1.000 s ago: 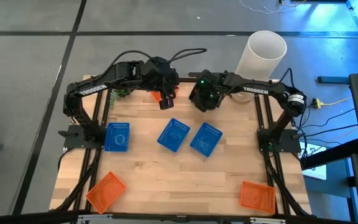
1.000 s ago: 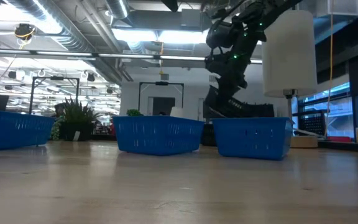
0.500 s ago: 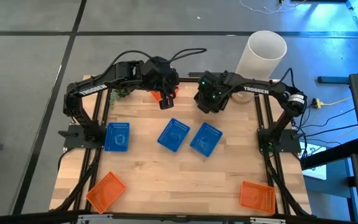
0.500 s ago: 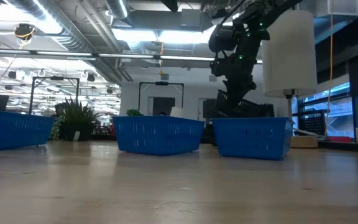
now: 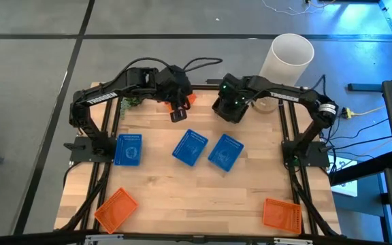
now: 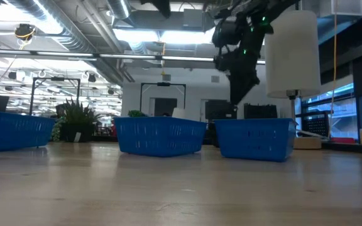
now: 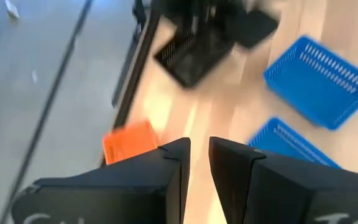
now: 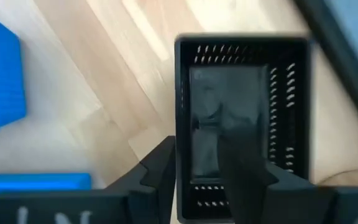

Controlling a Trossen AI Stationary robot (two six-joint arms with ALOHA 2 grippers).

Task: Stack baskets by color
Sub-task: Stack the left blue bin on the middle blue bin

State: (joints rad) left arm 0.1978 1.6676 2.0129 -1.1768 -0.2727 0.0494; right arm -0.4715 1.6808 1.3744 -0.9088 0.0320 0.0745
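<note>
Three blue baskets (image 5: 128,150) (image 5: 190,147) (image 5: 225,152) rest on their bases in a row across the table's middle. One orange basket (image 5: 116,207) lies at the near left corner and another (image 5: 281,214) at the near right. A third orange basket (image 7: 129,142) lies by the far edge, below my left gripper (image 7: 197,146), which hangs above the table with a narrow gap and nothing in it. A black basket (image 8: 241,93) sits on the table near the far edge. My right gripper (image 8: 197,149) is open just above it, one finger outside the basket's side wall and one over its inside.
A tall white cylinder (image 5: 288,58) stands past the table's far right corner. A small green plant (image 5: 131,102) shows at the far left, beside the left arm. Bare wood lies in front of the blue row, between the two near orange baskets.
My right gripper has let go of the black basket and stayed at about the same height, shifting slightly toward the table's right; the basket has gone down to the table. My left gripper has kept its place but tipped and turned a little at the wrist.
</note>
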